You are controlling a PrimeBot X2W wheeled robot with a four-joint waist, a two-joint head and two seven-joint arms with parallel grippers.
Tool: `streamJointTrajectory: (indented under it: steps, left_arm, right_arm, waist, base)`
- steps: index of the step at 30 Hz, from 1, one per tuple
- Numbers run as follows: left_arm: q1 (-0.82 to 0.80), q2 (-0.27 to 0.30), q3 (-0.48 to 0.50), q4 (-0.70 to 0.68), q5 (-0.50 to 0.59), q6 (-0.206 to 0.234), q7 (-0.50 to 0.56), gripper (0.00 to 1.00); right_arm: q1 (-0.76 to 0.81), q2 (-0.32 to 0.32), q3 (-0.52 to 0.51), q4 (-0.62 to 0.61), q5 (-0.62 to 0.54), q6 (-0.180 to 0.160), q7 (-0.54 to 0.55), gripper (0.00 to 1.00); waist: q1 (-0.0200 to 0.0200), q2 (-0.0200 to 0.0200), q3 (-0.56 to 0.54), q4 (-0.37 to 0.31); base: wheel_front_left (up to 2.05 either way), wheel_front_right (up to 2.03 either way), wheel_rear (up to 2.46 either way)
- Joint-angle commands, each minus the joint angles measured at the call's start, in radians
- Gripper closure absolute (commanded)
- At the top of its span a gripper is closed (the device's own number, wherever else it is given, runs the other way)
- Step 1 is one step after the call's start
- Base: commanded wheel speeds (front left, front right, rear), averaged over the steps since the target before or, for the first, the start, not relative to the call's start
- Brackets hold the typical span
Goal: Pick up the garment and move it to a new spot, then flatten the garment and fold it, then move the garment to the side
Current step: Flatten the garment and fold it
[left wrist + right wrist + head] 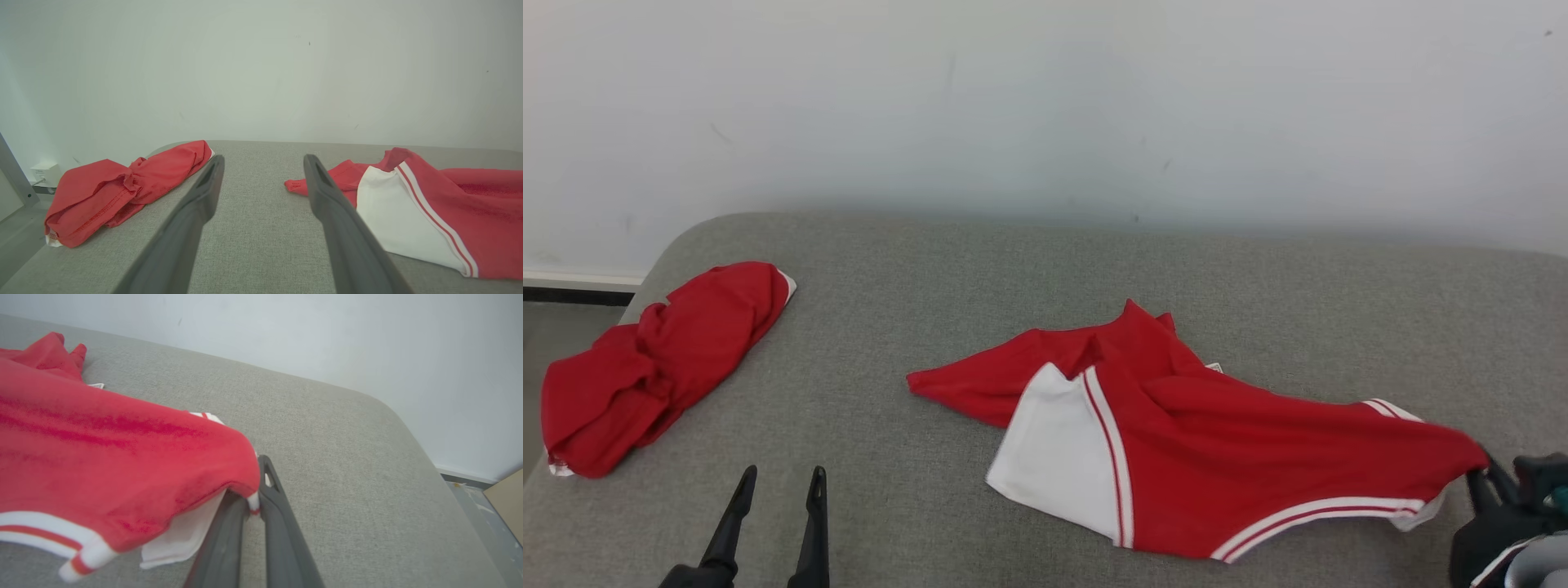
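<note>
The red and white shirt [1217, 465] lies wrinkly on the grey soft table [931, 269], from the middle over to the right side. The right gripper [254, 494] is closed on the shirt's right corner, with a bit of red cloth and white trim pinched between its two dark fingers. The left gripper [783, 474] is wide open and holds nothing. It hangs over the bare table near the front, to the left of the shirt. Another red cloth [662, 367] sits bunched up at the far left edge, well apart from the shirt. This looks like a short tug on the shirt to straighten it out. I think the next move is to open the right gripper and let go of the cloth.
</note>
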Motion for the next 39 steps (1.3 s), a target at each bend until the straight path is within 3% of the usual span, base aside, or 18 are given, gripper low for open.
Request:
streamJointTrajectory:
  steps: [1,7,8,9,10,21,39]
  left_arm:
    - [0.008,-0.001,-0.002,0.002,0.007,0.0,-0.003,0.0]
    - [-0.016,0.009,-0.015,0.017,0.001,-0.005,-0.003,0.0]
    - [-0.019,0.01,-0.017,0.019,-0.001,-0.006,-0.003,0.0]
    - [-0.022,0.01,-0.018,0.021,-0.003,-0.006,-0.003,0.0]
    - [-0.023,0.011,-0.018,0.023,-0.004,-0.007,-0.003,0.0]
    - [-0.012,0.01,0.003,0.028,-0.006,-0.009,-0.003,0.0]
    - [0.001,-0.008,0.018,0.027,0.002,-0.007,-0.003,0.0]
  right_arm:
    - [-0.024,-0.035,-0.004,-0.007,0.009,-0.002,0.016,1.0]
    - [-0.09,-0.146,-0.023,0.013,0.033,-0.002,0.081,1.0]
    - [-0.096,-0.151,-0.018,0.024,0.04,-0.002,0.096,0.82]
    - [-0.104,-0.154,-0.013,0.035,0.047,-0.002,0.108,0.05]
    - [-0.114,-0.157,-0.007,0.039,0.05,-0.002,0.112,0.0]
    - [-0.121,-0.117,0.052,0.004,0.111,-0.002,0.056,0.0]
    - [0.03,-0.052,0.024,-0.051,0.095,-0.002,0.122,0.0]
  waist:
    - [0.0,0.0,0.005,0.003]
    - [0.0,0.0,0.022,0.025]
    - [0.0,0.0,0.024,0.028]
    - [0.0,0.0,0.025,0.03]
    - [0.0,0.0,0.026,0.031]
    - [0.0,0.0,0.007,-0.001]
    - [0.0,0.0,0.005,-0.078]
  base:
    - [0.0,0.0,0.0]
    - [0.0,0.0,0.0]
    - [0.0,0.0,0.0]
    - [0.0,0.0,0.0]
    - [0.0,0.0,0.0]
    - [0.0,0.0,0.0]
    - [0.0,0.0,0.0]
